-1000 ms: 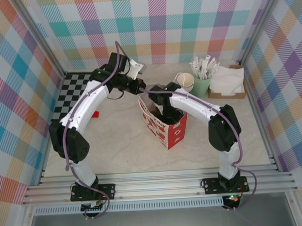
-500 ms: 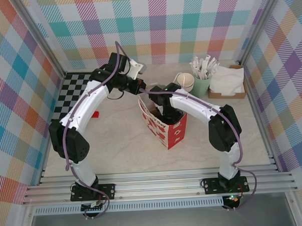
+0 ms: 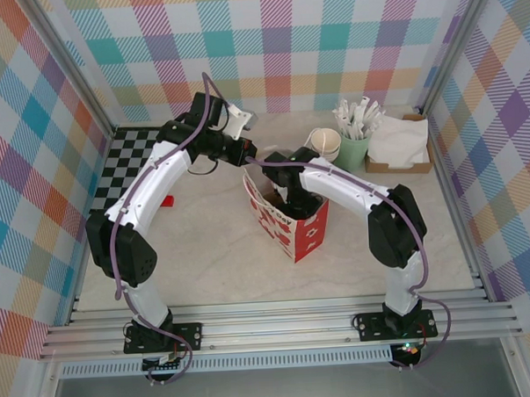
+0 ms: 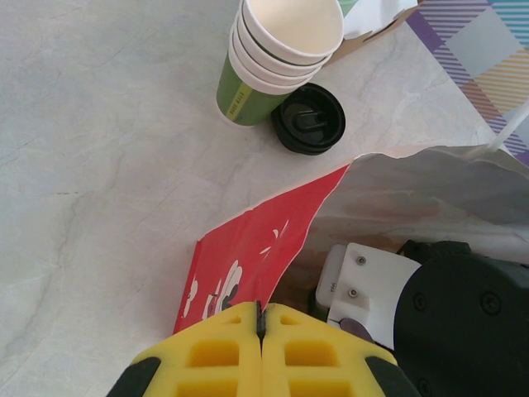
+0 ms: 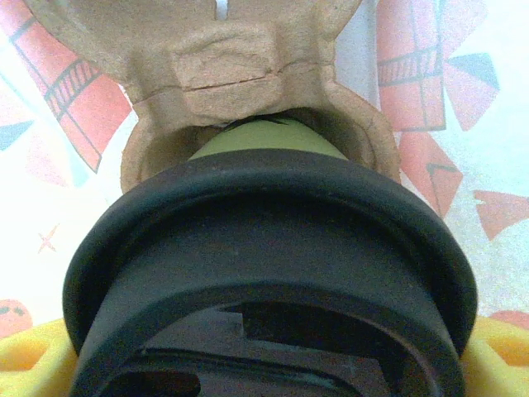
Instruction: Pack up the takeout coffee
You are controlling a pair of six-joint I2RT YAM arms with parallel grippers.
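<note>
Our right claw (image 5: 264,368) pinches the cup (image 5: 264,240), its long axis straight out ahead of the claw, lid toward the wrist. Our left claw (image 4: 260,321), pressed together, pinches the bag (image 4: 264,240) rim.

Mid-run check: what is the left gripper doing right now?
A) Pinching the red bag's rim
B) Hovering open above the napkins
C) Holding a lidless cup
A: in the left wrist view the left gripper is shut, with the top edge of the red bag running into the seam between its jaws.
</note>
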